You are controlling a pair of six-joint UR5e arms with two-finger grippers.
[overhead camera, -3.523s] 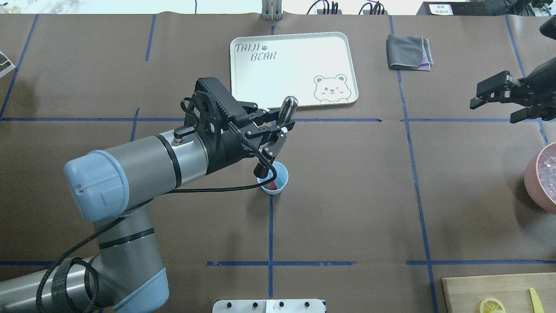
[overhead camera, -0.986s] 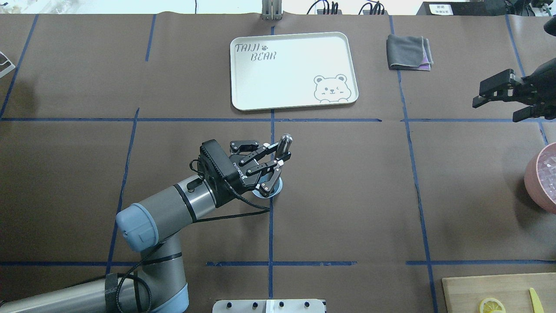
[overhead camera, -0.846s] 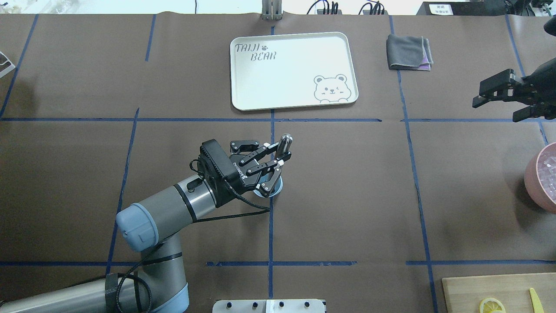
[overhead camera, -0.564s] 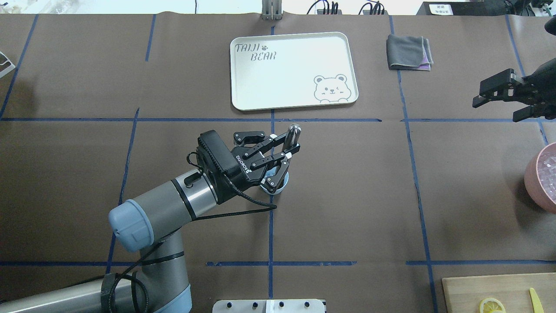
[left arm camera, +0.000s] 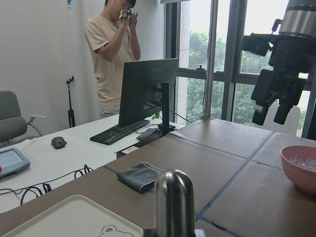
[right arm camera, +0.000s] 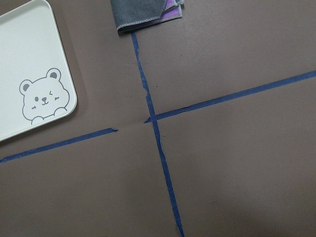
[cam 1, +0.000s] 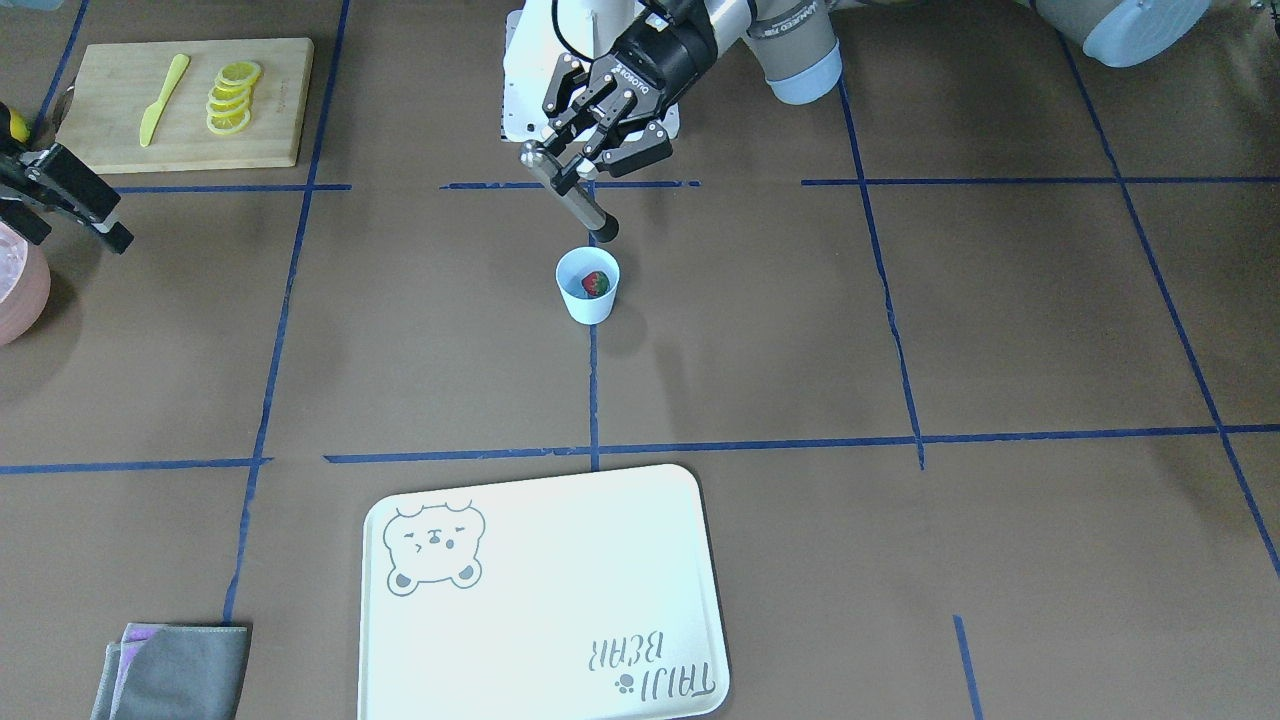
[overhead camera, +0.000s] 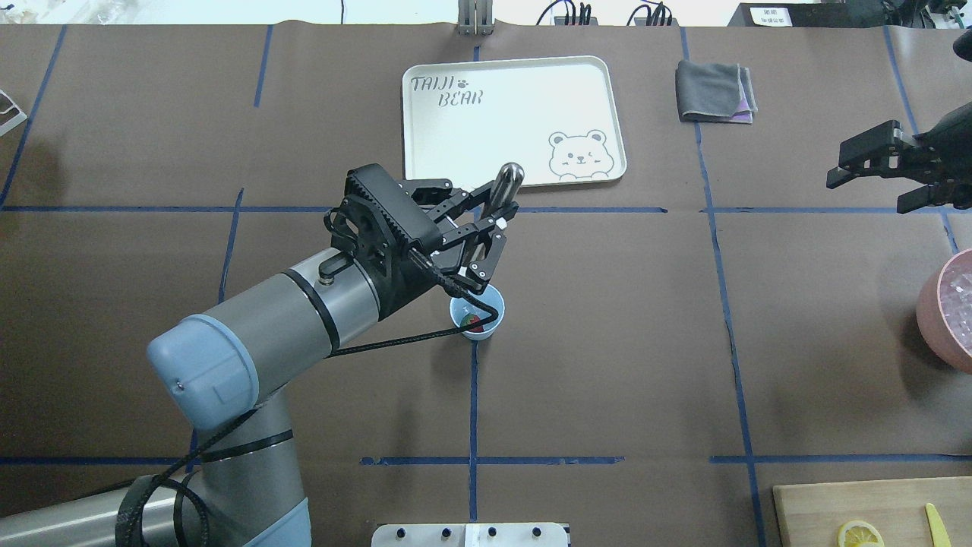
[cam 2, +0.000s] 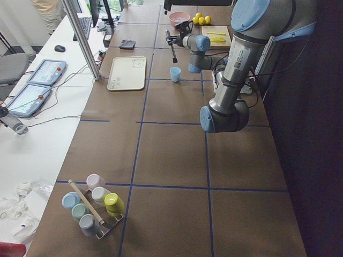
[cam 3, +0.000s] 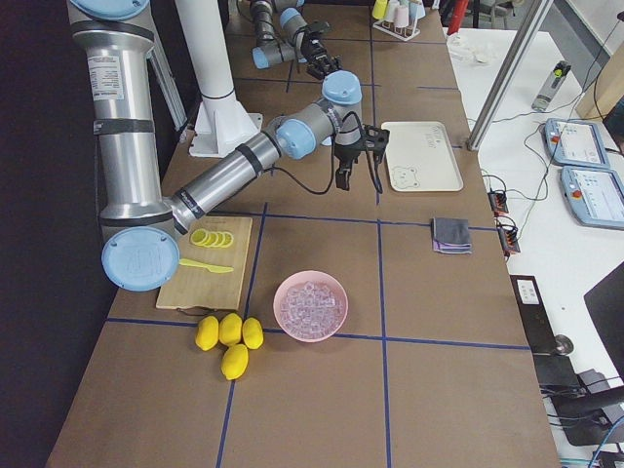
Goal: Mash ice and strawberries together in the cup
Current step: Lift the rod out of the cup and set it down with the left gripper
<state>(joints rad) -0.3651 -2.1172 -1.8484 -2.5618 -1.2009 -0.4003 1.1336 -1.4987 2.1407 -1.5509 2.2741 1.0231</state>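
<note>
The pale blue cup (overhead camera: 491, 307) (cam 1: 585, 302) stands near the table's middle, with one red strawberry (cam 1: 597, 283) (overhead camera: 474, 325) inside it. I cannot make out ice in the cup. My left gripper (overhead camera: 493, 213) (cam 1: 572, 168) is shut on a steel muddler (overhead camera: 507, 181) (left arm camera: 174, 202). The muddler slants down, and its black tip (cam 1: 606, 232) hangs just above the cup's rim on the robot's side. Far off at the table's right side, my right gripper (overhead camera: 866, 191) hovers open and holds nothing.
A white bear tray (overhead camera: 600, 114) lies beyond the cup, with a folded grey cloth (overhead camera: 714, 91) to its right. A pink bowl (overhead camera: 938, 319) of ice cubes (cam 3: 310, 304) sits at the right edge. A cutting board (cam 1: 270, 110) carries lemon slices (cam 1: 232, 95) and a yellow knife. A person (left arm camera: 111, 54) stands past the table.
A second ago my left gripper was low, with the muddler pushed down into the cup. It has since risen, and the muddler's tip is out of the cup. The right gripper stayed put.
</note>
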